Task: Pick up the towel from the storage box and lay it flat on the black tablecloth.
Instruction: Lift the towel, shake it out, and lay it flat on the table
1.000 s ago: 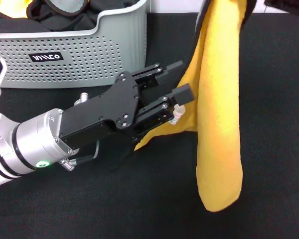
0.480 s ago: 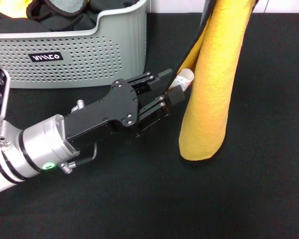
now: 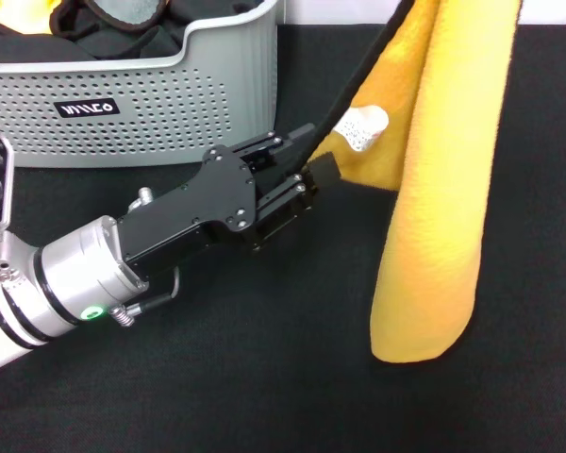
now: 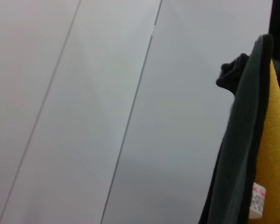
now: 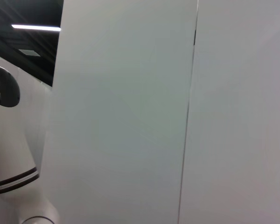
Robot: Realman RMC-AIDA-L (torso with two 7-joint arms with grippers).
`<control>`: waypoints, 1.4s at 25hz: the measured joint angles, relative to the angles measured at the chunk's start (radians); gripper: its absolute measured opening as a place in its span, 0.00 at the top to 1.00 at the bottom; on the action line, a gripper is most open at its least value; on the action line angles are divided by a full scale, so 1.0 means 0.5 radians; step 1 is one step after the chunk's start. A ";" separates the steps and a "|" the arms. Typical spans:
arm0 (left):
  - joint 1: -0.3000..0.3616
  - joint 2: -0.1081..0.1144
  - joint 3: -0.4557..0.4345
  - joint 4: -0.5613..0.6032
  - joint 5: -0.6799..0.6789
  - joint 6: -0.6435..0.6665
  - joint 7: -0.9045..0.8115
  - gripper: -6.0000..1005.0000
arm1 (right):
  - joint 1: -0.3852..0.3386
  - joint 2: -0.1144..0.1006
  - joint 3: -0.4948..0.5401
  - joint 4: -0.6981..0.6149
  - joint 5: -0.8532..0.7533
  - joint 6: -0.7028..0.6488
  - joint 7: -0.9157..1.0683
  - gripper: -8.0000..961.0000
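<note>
We can barely see what holds the towel (image 3: 429, 189) up: its upper part runs out of the head view at the top, and the right gripper appears only in part, at the upper right of the left wrist view. The right wrist view gives us only pale wall panels and a white robot link at one edge, so we cannot tell that gripper's state from it. The left wrist view shows pale wall too, with a strip of the towel (image 4: 263, 154) at one side, and none of the left arm's own fingers.

The left gripper (image 3: 311, 156) reaches in from the lower left of the head view, its black fingers still part open around the towel's near edge, the upper finger (image 3: 288, 140) lying along the black edging and the lower finger (image 3: 319, 174) near the yellow plush. Just beyond the fingertips sits the small white tag (image 3: 360, 127) with printing we cannot read.

The towel hangs in a long vertical fold, yellow-orange side out, beyond and to the right of the left gripper, its rounded lower end (image 3: 420, 344) dangling over the black tablecloth (image 3: 264, 377). Whether that end touches the cloth we cannot tell. In the left wrist view its grey side and black edging show beside the yellow.

Behind the left gripper stands the storage box (image 3: 151, 104), cut off at the top and left, with dark cloths (image 3: 123, 28) inside.
</note>
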 joint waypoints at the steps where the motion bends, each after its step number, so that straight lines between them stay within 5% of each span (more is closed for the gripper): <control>1: 0.007 0.001 0.000 0.001 -0.008 -0.004 0.001 0.61 | -0.007 -0.004 0.010 0.001 0.001 0.000 0.000 0.93; 21: 0.003 0.004 0.021 0.014 -0.007 -0.098 0.014 0.64 | -0.059 -0.002 0.093 0.054 0.046 0.011 0.001 0.91; 31: 0.065 0.012 -0.028 0.033 -0.093 0.013 0.036 0.96 | -0.121 0.012 0.091 0.064 0.046 0.009 0.005 0.91; 35: 0.207 0.040 -0.012 0.205 -0.066 0.322 0.017 0.98 | -0.191 0.081 0.075 0.115 -0.010 0.003 0.075 0.91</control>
